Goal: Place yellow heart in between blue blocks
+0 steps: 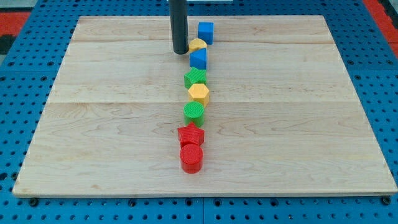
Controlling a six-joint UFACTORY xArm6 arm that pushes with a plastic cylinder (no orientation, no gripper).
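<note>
- Stood my tip (pixel 180 52) near the desk's top edge, just to the view's left of the yellow heart (pixel 198 44), close beside it or touching; contact not clear.
- No jaws on the rod, so nothing to open or close; held nothing.
- Sat between the two blue blocks: the yellow heart, with the blue cube (pixel 206 32) just above and to its right, and the second blue block (pixel 198 59) directly below, partly covering it.
- Ran in a near-straight column from the top edge down toward the bottom edge, around the middle of the wooden desk (pixel 93 124).
- Below the lower blue block: a green block (pixel 195 78), then a yellow hexagon (pixel 199 93), then a green cylinder (pixel 194 112), each touching or nearly touching its neighbour.
- Closed the column: a red star-like block (pixel 190 134) and a red cylinder (pixel 191 158), pressed together, nearest the bottom edge.
</note>
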